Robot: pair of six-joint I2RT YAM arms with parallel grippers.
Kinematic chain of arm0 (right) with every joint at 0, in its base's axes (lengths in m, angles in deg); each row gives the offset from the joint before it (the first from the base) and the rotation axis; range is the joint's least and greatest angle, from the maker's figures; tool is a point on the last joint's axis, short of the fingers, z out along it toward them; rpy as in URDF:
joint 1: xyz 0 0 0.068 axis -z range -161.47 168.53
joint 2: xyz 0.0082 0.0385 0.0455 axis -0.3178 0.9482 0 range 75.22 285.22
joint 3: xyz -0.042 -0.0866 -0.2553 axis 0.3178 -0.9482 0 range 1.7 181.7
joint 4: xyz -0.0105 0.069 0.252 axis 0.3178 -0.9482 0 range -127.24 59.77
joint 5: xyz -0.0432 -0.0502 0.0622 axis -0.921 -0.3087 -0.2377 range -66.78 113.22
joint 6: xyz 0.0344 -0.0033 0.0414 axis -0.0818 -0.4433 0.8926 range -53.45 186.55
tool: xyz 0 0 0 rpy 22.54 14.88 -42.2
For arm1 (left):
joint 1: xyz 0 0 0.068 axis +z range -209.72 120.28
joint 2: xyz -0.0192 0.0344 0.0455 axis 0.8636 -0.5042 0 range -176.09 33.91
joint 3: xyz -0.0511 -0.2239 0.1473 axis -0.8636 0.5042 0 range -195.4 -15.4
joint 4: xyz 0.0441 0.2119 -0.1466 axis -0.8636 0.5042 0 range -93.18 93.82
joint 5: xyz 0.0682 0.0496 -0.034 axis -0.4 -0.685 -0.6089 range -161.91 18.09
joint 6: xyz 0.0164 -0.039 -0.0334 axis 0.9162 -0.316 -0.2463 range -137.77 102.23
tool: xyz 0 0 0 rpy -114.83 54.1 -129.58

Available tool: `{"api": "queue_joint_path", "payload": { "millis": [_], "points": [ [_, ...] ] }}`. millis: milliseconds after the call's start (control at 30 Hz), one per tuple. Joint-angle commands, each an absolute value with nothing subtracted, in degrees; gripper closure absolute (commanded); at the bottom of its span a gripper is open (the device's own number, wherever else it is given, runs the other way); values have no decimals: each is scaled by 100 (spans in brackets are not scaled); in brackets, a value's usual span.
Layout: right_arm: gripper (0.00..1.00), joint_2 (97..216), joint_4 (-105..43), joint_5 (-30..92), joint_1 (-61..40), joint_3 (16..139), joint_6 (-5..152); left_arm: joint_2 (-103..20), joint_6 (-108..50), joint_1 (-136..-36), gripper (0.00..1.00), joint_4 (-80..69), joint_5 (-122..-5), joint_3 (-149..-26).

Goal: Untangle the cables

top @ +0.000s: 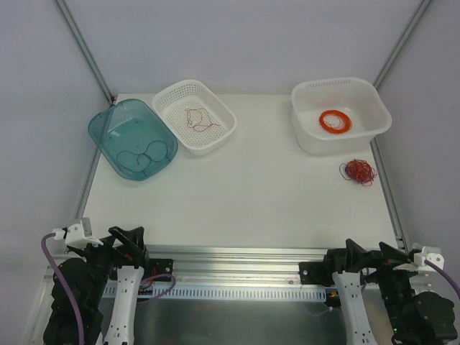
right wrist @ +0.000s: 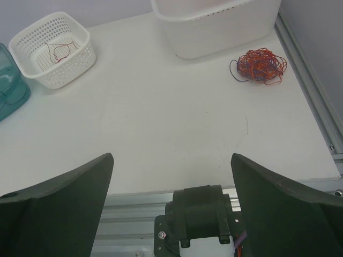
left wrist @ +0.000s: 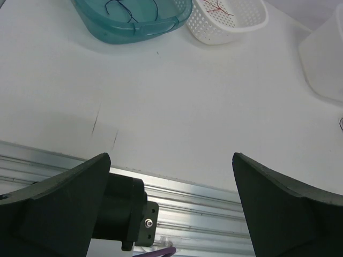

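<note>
A tangled ball of thin red, orange and dark cables [top: 359, 171] lies on the table at the right, just in front of the white tub; it also shows in the right wrist view [right wrist: 261, 66]. A few thin red wires [top: 200, 118] lie in the white perforated basket [top: 175, 97]. Dark thin wires [top: 141, 154] lie in the teal tray [top: 108, 122]. My left gripper [left wrist: 170, 203] is open and empty over the near rail. My right gripper [right wrist: 172, 206] is open and empty over the near rail. Both are far from the cables.
A white tub [top: 374, 100] at the back right holds a thick orange coil ring [top: 336, 121]. Metal frame posts stand at the back corners. An aluminium rail [top: 237, 255] runs along the table's near edge.
</note>
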State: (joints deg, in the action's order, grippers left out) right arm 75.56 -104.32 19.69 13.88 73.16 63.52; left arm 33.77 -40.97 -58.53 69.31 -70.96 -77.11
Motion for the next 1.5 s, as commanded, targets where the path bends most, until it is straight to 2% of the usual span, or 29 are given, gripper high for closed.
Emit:
{"api": "queue_joint_path", "payload": {
  "millis": [0, 167, 433, 600, 733, 800, 967, 1233, 1467],
  "points": [
    [3, 6652, -10494, 2068, 1396, 7430, 6365, 4340, -4159, -5823, 1, 6924, -7165, -7745],
    [3, 6704, -10433, 2278, 1404, 7351, 6329, 4340, -4255, -5823, 1, 6915, -7165, -7648],
    [3, 7327, -10161, 3305, 1405, 6894, 6523, 4322, -4650, -5823, 1, 6669, -7051, -7306],
    [3, 7820, -9730, 2806, 1413, 6333, 7541, 4270, -5221, -5814, 1, 6529, -6761, -6709],
    [3, 8364, -9194, 3096, 1413, 5954, 7892, 4112, -5380, -5823, 1, 6353, -6313, -6260],
    [3, 8865, -9027, 2947, 1422, 5910, 8304, 3946, -5285, -5823, 1, 6283, -6155, -6128],
    [3, 10385, -9159, 1656, 1422, 6208, 8676, 3664, -4784, -5823, 1, 6186, -5961, -5987],
    [3, 12939, -8333, -250, 1659, 6787, 9149, 3725, -4344, -5823, 1, 5992, -5767, -5671],
    [3, 14673, -7569, -209, 2783, 7175, 9800, 3962, -4185, -5823, 1, 5834, -5706, -5521]
  ]
}}
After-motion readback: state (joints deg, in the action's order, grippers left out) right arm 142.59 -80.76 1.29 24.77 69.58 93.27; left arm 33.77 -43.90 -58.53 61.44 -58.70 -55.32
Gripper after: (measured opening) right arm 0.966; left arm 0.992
